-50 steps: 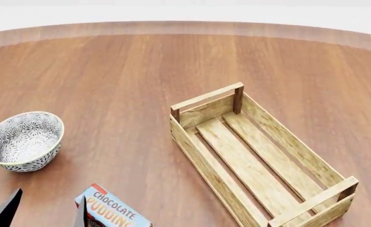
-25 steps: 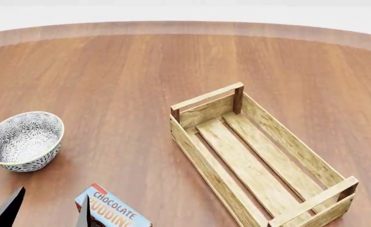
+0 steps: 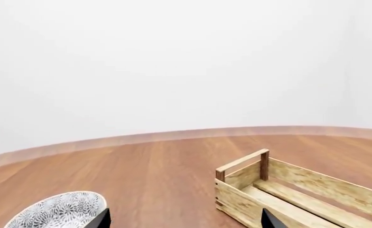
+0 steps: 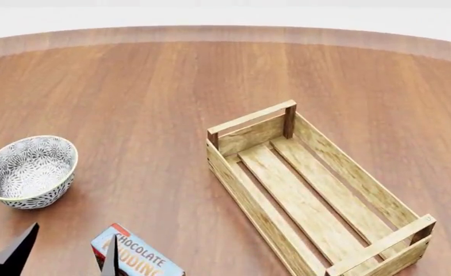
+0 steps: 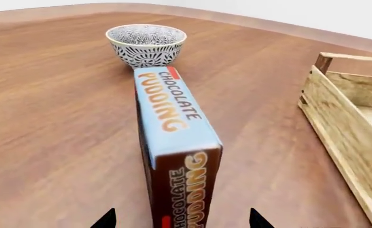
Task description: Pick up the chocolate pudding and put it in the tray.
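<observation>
We were at the approach step: right pincer (image 5: 181, 219) spread wide, fingertips either side of the small blue-topped brown chocolate pudding carton (image 5: 173, 123), nothing gripped. Next: advance, clench. Long light-wood slatted tray (image 5: 341, 123) lay beside it.

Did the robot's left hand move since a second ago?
Yes. In the head view, the left gripper has slid a little to the right along the bottom edge, so one of its fingers now overlaps the chocolate pudding, which hasn't moved.
</observation>
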